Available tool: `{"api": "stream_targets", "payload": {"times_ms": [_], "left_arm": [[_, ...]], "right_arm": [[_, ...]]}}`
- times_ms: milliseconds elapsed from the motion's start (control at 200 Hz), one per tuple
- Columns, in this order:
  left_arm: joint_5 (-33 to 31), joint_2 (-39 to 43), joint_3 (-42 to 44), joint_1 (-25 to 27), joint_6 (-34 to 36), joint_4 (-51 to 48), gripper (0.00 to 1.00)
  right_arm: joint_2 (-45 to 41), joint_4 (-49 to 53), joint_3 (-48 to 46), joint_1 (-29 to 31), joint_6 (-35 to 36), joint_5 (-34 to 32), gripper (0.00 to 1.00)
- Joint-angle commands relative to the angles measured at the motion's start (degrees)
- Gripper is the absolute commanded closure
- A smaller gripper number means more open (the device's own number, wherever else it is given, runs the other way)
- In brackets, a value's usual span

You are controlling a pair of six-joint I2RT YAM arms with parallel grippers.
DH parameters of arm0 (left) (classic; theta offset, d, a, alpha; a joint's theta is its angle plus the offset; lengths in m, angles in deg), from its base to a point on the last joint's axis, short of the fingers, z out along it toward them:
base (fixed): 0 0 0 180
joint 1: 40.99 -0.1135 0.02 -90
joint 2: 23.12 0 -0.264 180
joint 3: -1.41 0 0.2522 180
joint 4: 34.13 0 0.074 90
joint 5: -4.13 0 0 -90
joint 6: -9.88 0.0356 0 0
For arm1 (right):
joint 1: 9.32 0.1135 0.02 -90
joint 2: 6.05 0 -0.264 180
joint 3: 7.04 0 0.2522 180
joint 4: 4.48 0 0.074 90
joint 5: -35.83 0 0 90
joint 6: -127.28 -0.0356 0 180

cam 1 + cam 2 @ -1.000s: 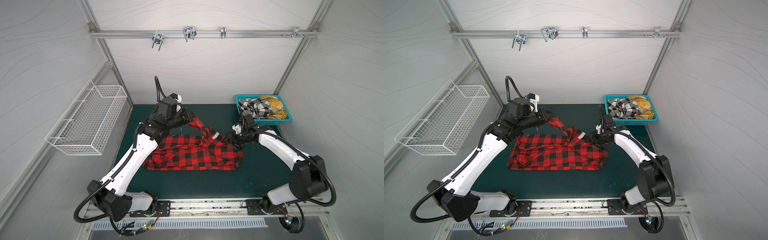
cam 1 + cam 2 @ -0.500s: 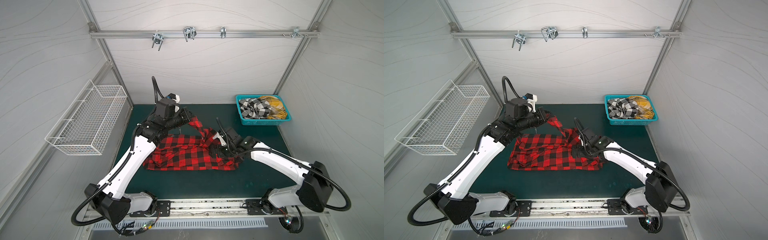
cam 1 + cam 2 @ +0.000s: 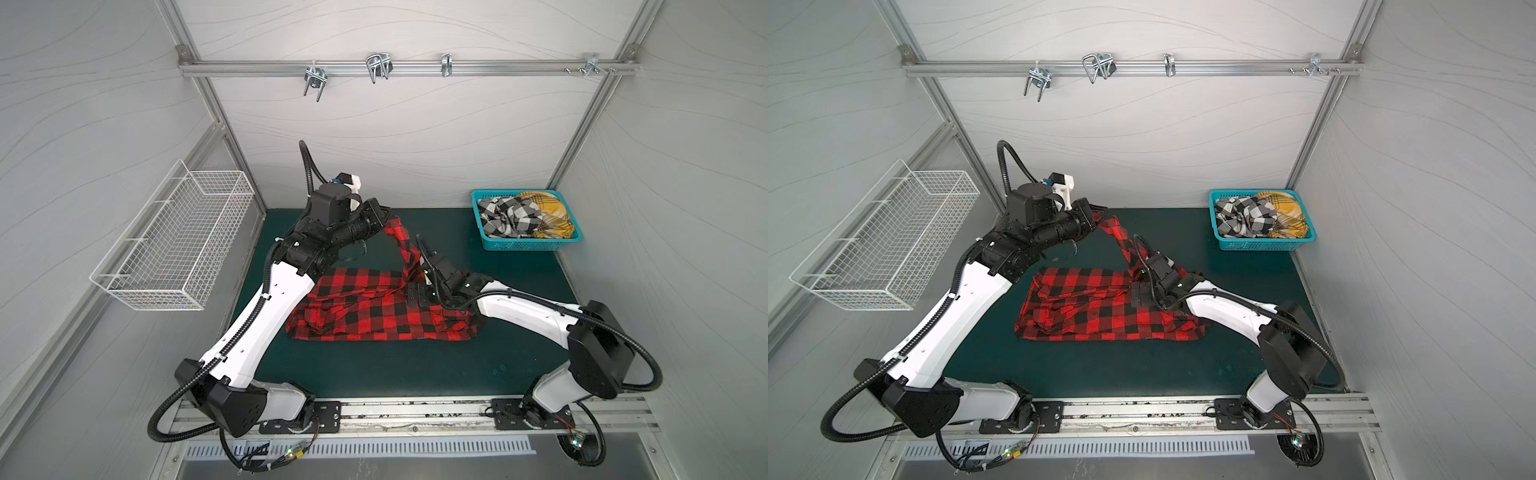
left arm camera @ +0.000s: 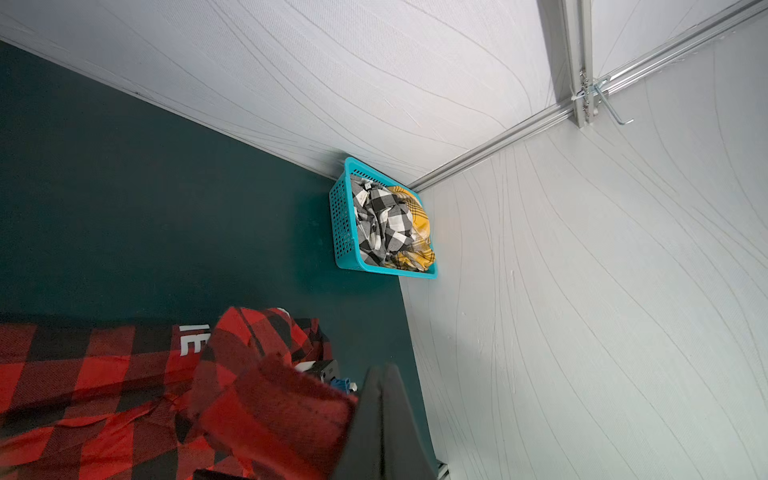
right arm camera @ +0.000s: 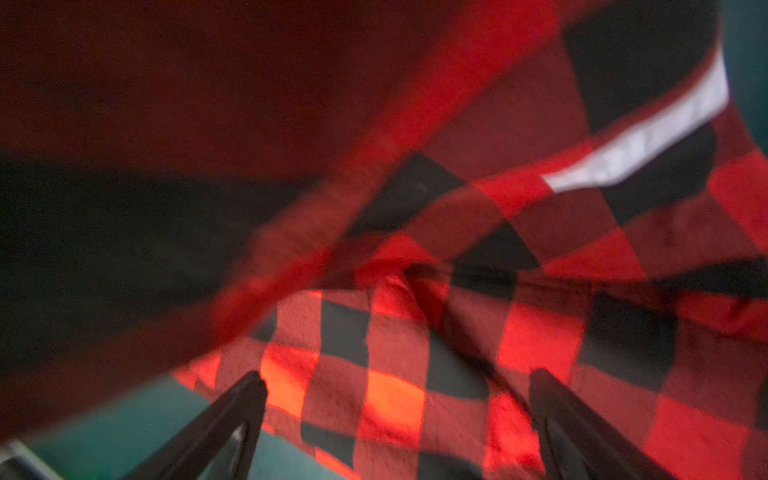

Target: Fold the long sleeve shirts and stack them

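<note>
I count three shirts. One red-and-black shirt [image 3: 374, 320] lies on the green mat [image 3: 478, 365], one sleeve pinched in my left gripper [image 3: 384, 216] and held up. The black-and-white shirt [image 3: 505, 216] and the yellow shirt [image 3: 550, 218] fill one teal basket [image 3: 528, 246]. My right gripper [image 5: 395, 386] is spread over red cloth.

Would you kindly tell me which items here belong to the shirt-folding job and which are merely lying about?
Job in hand: red-and-black shirt; black-and-white shirt and yellow plaid shirt, both waiting in the teal basket.
Just lying about: white wire basket; metal hooks.
</note>
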Motion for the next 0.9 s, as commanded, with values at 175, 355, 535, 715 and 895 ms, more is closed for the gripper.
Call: {"api": "stream_targets", "payload": {"times_ms": [175, 355, 535, 715, 895], "left_arm": [[2.2, -0.1, -1.1, 0.4, 0.0, 0.8, 1.0], [2.2, 0.9, 1.0, 0.4, -1.2, 3.0, 1.0], [2.1, 1.0, 1.8, 0.4, -1.2, 3.8, 1.0], [0.6, 1.4, 2.8, 0.4, 0.0, 3.2, 1.0], [-5.4, 1.9, 2.3, -0.4, 5.3, -1.4, 1.0]], "right_arm": [[9.6, -8.8, 4.5, 8.4, 3.6, -24.0, 0.01], [12.3, -10.4, 6.0, 6.3, 3.5, -22.1, 0.06], [12.9, -8.5, 5.6, 4.9, 3.2, -21.0, 0.21], [11.9, -8.2, 3.0, 4.6, 2.8, -18.6, 0.66], [9.8, -7.3, 0.0, 4.7, 1.8, -15.6, 0.93]]}}
